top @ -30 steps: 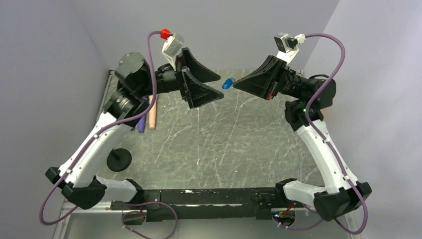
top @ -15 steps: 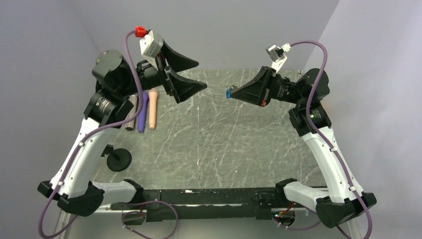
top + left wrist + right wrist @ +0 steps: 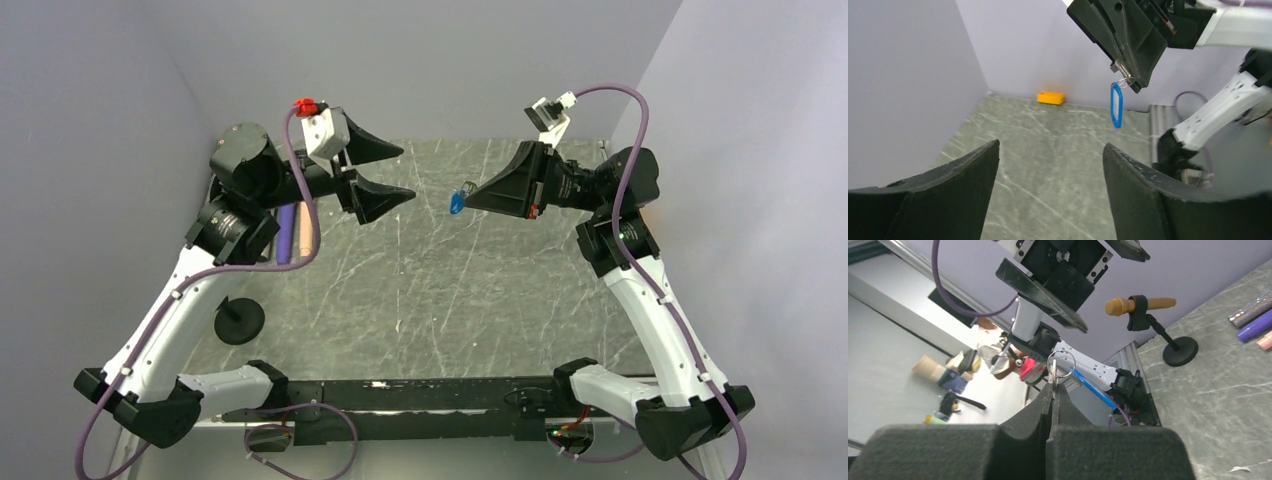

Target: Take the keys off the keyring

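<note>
The key tag is a tiny bright-blue piece (image 3: 456, 204) hanging from a small silvery keyring (image 3: 467, 188). My right gripper (image 3: 472, 198) is shut on the ring's metal and holds it high above the table. In the right wrist view the ring (image 3: 1061, 363) sticks out past the closed gripper (image 3: 1052, 388), with the blue piece (image 3: 1092, 387) slanting beside it. My left gripper (image 3: 405, 172) is open and empty, a short way left of the tag and facing it. In the left wrist view the blue piece (image 3: 1116, 105) hangs ahead, above and right of the gripper (image 3: 1051, 145).
Purple (image 3: 285, 233) and peach (image 3: 303, 232) cylinders lie at the table's left side under the left arm. A black round-based stand (image 3: 240, 320) sits at the near left. A small orange block (image 3: 1051, 97) lies against the right wall. Grey walls enclose the table.
The left gripper drew back left from the tag, then settled lower, staying open. The right gripper tilted, and the blue tag now hangs lower.
</note>
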